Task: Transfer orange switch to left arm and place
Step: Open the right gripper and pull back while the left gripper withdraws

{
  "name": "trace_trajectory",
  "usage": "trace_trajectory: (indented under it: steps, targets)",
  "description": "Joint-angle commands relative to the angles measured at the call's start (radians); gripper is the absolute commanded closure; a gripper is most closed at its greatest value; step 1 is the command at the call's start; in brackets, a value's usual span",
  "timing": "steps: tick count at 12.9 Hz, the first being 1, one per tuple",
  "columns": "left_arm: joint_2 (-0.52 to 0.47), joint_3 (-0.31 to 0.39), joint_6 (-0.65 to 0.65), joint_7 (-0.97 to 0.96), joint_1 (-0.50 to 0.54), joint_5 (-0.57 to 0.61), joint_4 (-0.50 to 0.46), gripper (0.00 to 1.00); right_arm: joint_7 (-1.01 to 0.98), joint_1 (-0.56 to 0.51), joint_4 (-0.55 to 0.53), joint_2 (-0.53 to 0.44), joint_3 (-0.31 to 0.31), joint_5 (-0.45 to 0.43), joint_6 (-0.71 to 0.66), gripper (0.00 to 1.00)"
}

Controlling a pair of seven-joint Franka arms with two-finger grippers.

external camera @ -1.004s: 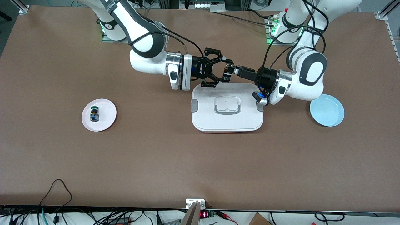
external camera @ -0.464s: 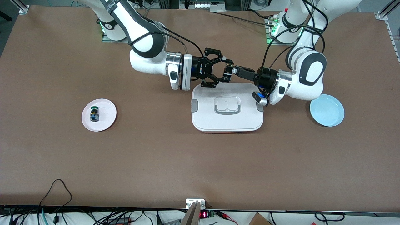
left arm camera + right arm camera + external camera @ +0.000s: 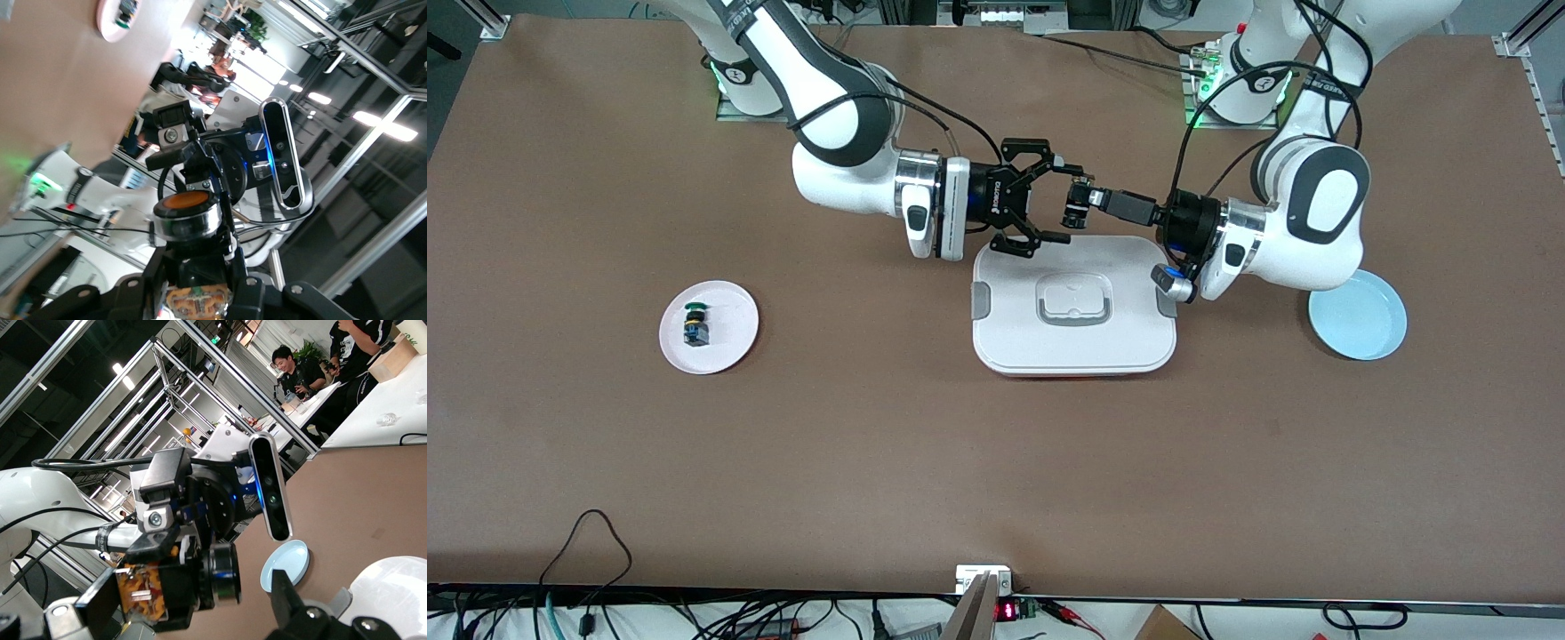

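Observation:
The orange switch [image 3: 1073, 206] hangs in the air over the table just past the box's [image 3: 1074, 307] edge on the robots' side. My left gripper [image 3: 1087, 199] is shut on its black body. In the left wrist view the round orange cap [image 3: 189, 200] faces away from that gripper [image 3: 197, 270]. My right gripper [image 3: 1060, 203] is open, its fingers apart on either side of the switch without touching it. The right wrist view shows the switch [image 3: 183, 580], tan end and silver ring included, between those spread fingers [image 3: 287, 600].
A white plate [image 3: 729, 342] with a green-capped switch [image 3: 694, 322] lies toward the right arm's end. A light-blue plate [image 3: 1358, 316] lies toward the left arm's end, beside the left arm's elbow. Cables run along the table edge nearest the front camera.
The right gripper has opened and let go of the switch, drawing back slightly. The left gripper has shut on the switch, and its elbow has shifted a little toward the blue plate.

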Motion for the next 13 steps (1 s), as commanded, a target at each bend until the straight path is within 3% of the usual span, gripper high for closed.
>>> trace_trajectory:
  steps: [1,3,6,8,11,13]
  targets:
    - [-0.001,0.007,-0.009,-0.024,0.010,0.168,0.100,0.74,0.004,-0.007,0.012,-0.009,-0.032,0.008,0.001,0.00]
    - [0.013,0.006,-0.012,-0.024,0.019,0.400,0.190,0.74,0.001,-0.036,-0.019,-0.044,-0.046,-0.041,-0.011,0.00]
    - [0.020,0.006,-0.014,-0.018,0.017,0.704,0.301,0.76,-0.001,-0.116,-0.091,-0.105,-0.046,-0.200,-0.022,0.00]
    - [0.040,0.001,-0.038,-0.009,0.010,0.923,0.379,0.76,0.008,-0.188,-0.097,-0.115,-0.049,-0.312,-0.116,0.00]
    - [0.040,0.006,-0.049,0.135,0.019,1.107,0.387,0.79,0.150,-0.240,-0.096,-0.150,-0.114,-0.567,-0.207,0.00]
    - [0.042,0.007,-0.046,0.297,0.022,1.309,0.396,0.79,0.262,-0.242,-0.094,-0.170,-0.216,-0.696,-0.319,0.00]
